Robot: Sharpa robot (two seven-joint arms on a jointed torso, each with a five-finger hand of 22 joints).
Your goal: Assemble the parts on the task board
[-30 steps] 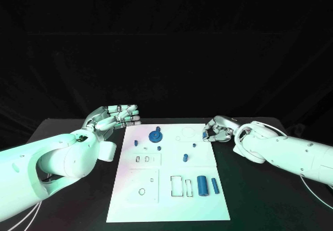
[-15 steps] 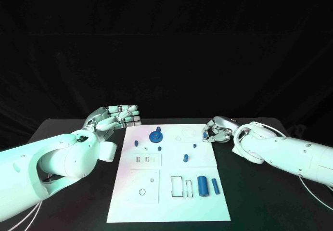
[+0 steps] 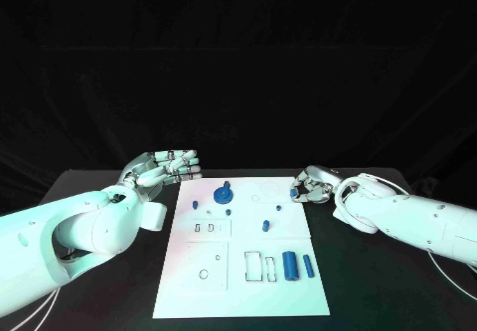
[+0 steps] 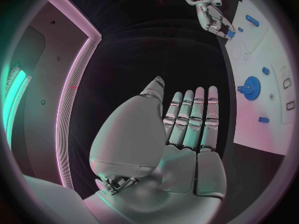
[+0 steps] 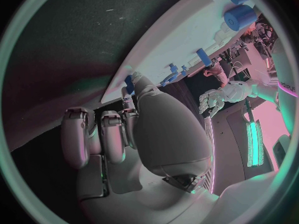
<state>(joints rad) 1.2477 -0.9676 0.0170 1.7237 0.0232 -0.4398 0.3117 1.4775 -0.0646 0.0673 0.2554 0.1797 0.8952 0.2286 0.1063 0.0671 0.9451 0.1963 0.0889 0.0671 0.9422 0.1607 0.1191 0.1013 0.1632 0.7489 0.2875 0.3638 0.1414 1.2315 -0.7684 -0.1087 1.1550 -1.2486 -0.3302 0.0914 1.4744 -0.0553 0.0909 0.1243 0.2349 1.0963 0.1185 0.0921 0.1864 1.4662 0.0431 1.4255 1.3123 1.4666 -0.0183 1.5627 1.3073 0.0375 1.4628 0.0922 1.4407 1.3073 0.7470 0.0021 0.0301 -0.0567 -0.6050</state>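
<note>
Head view showed me the white board (image 3: 242, 276) lying lengthwise in the middle of the black desk (image 3: 378, 289), with my two arms reaching in at its far end. My right hand (image 3: 310, 186) sat at the board's far right edge, fingers curled around a small blue piece (image 3: 294, 194) that it pinched just above the surface. In the right wrist view that same blue piece (image 5: 129, 83) poked out past the fingertips, right at the board's rim, so I judged I was holding it there to line it up with one of the small sockets nearby.

My left hand (image 3: 164, 169) hovered off the far left corner of the board, holding nothing, fingers straight and side by side. The left wrist view confirmed the empty palm (image 4: 187, 134); I read it as parked clear so it would not shade or bump the work.

On the board, the blue gear (image 3: 225, 196) stood at the far middle with a small peg (image 3: 195, 204) to its left. A short blue pin (image 3: 267, 225) lay near the centre. Near the right side, a thick cylinder (image 3: 289, 265) and a thin rod (image 3: 308, 265) lay beside the rectangular slots, waiting, I guessed, for their turn.
</note>
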